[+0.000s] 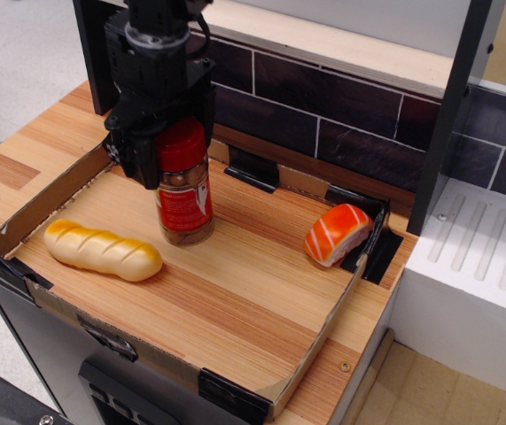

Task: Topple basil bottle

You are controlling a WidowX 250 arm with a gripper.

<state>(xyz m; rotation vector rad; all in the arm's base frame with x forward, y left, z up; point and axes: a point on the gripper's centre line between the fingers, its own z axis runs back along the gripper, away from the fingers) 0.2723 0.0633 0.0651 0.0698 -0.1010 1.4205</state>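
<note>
While the yellow bread loaf (102,250) lies near the left front corner of the wooden surface (235,283), the basil bottle (183,190) stands upright just behind it, toward the back left. Black fingers (151,159) straddle its red lid (182,144), spread apart around it; a salmon sushi piece (338,235) sits by the right edge.

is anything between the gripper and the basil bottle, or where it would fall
Nothing visible. The black gripper is already at the red lid of the clear basil bottle. The wooden tray floor to its right is bare up to the orange salmon sushi.
</note>
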